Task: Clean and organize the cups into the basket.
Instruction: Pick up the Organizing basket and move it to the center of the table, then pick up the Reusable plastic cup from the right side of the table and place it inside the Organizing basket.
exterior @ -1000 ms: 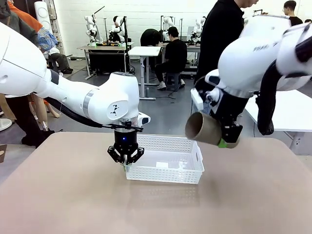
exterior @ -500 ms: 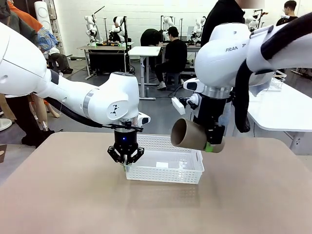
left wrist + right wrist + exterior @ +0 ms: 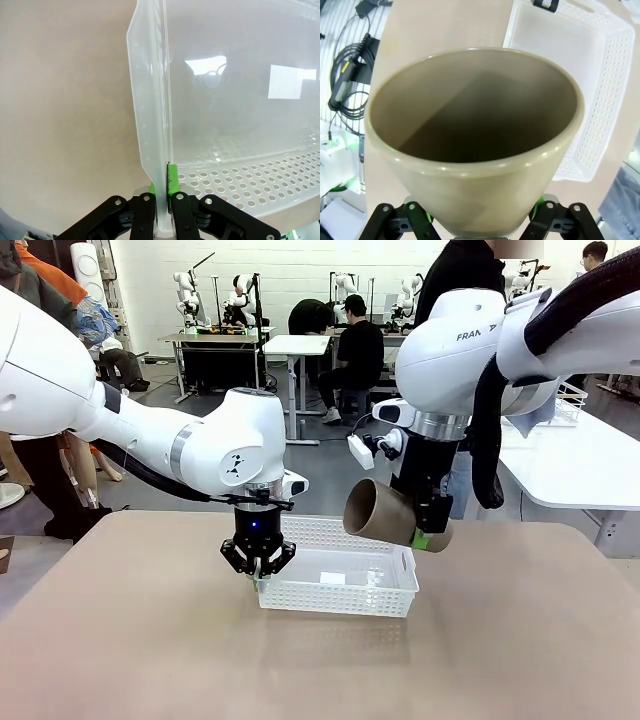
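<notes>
Here, my left gripper [image 3: 258, 578] is pressed tight on the left rim of the basket [image 3: 345, 598], which sits on the tabletop [image 3: 150, 640]. My right gripper [image 3: 432, 536] clasps a tan cup [image 3: 377, 513], tipped sideways, above the basket's right end.

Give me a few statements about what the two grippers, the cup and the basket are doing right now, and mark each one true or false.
1. The left gripper is clamped on the wall of the basket at its near left corner. True.
2. The right gripper is empty. False: it holds a tan cup.
3. The cup stands upright inside the basket. False: it hangs in the air, tipped on its side, by the basket's right end.
4. The basket has no cups in it. True.
</notes>
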You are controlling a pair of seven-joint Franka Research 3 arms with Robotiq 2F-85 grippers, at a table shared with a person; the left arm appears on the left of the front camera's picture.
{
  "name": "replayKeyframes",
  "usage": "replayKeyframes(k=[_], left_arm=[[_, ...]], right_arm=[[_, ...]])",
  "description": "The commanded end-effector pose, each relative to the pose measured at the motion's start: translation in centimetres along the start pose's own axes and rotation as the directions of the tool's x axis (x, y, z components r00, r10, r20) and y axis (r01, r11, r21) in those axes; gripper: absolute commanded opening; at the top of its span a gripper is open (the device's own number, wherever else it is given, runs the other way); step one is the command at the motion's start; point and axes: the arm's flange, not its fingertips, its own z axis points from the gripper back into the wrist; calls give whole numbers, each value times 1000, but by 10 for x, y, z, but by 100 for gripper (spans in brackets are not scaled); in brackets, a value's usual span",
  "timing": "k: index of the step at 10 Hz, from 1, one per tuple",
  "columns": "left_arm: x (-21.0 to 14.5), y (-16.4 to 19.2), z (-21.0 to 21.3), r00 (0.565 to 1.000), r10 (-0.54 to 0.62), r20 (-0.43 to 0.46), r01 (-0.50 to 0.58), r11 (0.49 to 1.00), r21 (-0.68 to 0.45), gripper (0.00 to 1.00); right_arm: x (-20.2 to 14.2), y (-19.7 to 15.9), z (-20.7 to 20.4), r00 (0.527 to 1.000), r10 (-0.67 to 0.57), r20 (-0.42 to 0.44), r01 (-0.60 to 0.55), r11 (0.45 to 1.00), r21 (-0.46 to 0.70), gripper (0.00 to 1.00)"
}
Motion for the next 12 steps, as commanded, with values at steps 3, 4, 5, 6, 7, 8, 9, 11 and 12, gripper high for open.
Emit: replayKeyframes(k=[3,4,5,6,7,8,9,11,12], left_arm=[[0,2,0,1000,-8,0,8,1000,1,0],[0,2,0,1000,-8,0,8,1000,1,0],[0,2,0,1000,-8,0,8,1000,1,0],[0,2,0,1000,-8,0,8,1000,1,0],[0,2,0,1000,-8,0,8,1000,1,0],[0,2,0,1000,-8,0,8,1000,1,0],[0,2,0,1000,-8,0,8,1000,1,0],[0,2,0,1000,-8,0,8,1000,1,0],[0,2,0,1000,-8,0,8,1000,1,0]], right_arm=[[1,0,0,1000,2,-1,-2,1000,0,81],[2,-3,-5,998,-28,61,32,998,-60,81],[2,-13,-13,995,-50,89,59,993,-104,81],[3,-24,-24,987,-110,117,121,988,-92,81],[4,-33,-35,981,-166,99,172,983,-61,81],[6,-40,-45,973,-216,77,219,975,-37,81],[6,-45,-51,969,-229,90,232,973,-18,81],[-3,-53,-61,956,-259,141,260,966,10,81],[-9,-60,-70,945,-280,167,277,960,37,81]])
